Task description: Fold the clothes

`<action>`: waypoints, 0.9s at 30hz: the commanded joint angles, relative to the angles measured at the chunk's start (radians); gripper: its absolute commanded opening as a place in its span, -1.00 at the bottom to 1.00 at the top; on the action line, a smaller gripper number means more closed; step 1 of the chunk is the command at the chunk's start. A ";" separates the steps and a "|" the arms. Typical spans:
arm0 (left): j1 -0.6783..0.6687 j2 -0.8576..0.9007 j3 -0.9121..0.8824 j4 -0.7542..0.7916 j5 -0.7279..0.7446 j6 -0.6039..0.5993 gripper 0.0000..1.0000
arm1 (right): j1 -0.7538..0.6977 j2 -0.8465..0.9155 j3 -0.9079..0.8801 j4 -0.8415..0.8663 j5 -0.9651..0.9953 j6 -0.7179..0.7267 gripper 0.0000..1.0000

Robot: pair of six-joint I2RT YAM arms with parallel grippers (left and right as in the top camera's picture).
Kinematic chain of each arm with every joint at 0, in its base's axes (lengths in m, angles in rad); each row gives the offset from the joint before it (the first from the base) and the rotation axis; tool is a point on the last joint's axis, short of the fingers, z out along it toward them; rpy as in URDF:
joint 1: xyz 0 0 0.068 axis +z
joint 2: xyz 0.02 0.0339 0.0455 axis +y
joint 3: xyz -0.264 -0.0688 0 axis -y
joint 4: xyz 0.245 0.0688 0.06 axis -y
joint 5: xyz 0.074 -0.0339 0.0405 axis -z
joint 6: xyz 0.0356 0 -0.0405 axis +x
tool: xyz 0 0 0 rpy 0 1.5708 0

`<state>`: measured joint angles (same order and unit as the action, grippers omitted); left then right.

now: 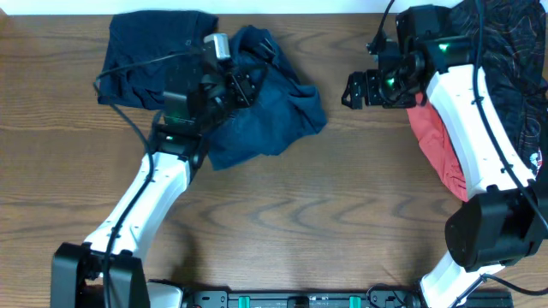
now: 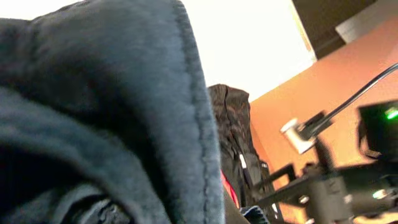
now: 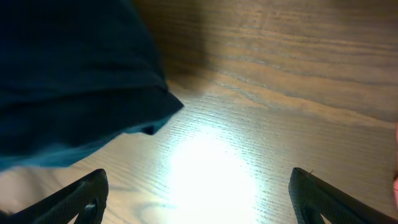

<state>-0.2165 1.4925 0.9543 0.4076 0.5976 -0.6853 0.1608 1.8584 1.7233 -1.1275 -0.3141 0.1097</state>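
With the left end effector (image 1: 244, 84) buried in the crumpled navy shorts (image 1: 274, 124), holding them up, and the right end effector (image 1: 351, 89) spread apart near their edge, a one-sided pull could bunch the fabric further.

Above the brown wooden table (image 1: 300, 205), crumpled navy fabric shorts (image 1: 274, 115) hang from the left gripper just right of flatter navy fabric shorts (image 1: 141, 51); a red cloth heap (image 1: 435, 141) lies well apart, rightward.

Left gripper (image 1: 247, 84) upper left of centre. Right gripper (image 1: 351, 89) upper right, fingers (image 3: 81, 198) spread wide.
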 commanded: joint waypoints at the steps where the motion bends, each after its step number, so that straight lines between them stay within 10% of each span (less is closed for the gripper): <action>1: 0.015 -0.024 0.035 0.014 -0.015 -0.008 -0.88 | -0.008 0.012 -0.051 0.028 0.003 0.020 0.82; 15: 0.014 -0.024 0.164 -0.068 0.084 0.010 -0.88 | -0.012 0.012 -0.187 0.159 -0.001 0.051 0.82; 27: -0.022 -0.013 0.164 -0.465 -0.005 0.376 -0.88 | -0.012 0.012 -0.187 0.167 -0.005 0.051 0.82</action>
<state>-0.2340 1.4899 1.0962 -0.0349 0.6456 -0.4568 0.1570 1.8584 1.5421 -0.9623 -0.3145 0.1497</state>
